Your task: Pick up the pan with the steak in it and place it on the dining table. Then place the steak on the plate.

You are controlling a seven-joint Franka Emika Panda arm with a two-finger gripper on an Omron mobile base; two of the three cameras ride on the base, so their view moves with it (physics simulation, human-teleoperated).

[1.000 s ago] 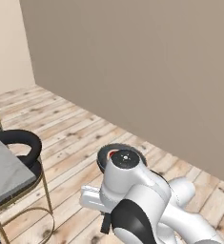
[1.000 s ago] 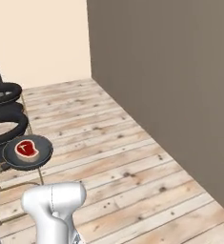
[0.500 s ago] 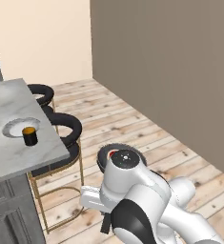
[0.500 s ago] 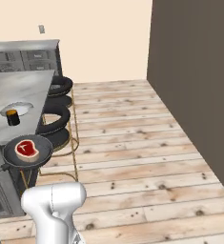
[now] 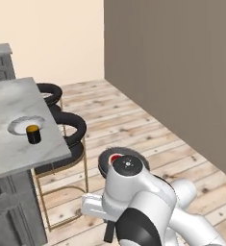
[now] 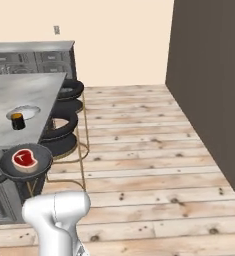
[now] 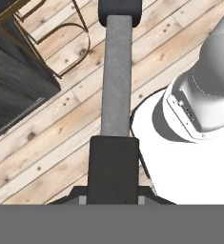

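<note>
Small round black frying pan [image 6: 25, 162] hangs out ahead of the claw [image 7: 114, 200], which is clamped tight on its long handle [image 7: 116, 76], level so the red raw steak [image 6: 23, 158] stays inside, beside the marbled stone counter [image 6: 19, 95].

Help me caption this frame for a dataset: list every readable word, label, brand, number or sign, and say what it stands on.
None: no readable text anywhere.
The pan, steak, black mug, plate and dining table carry no markings.
The small plate on the far wall is too small to tell whether it bears any sign.
</note>
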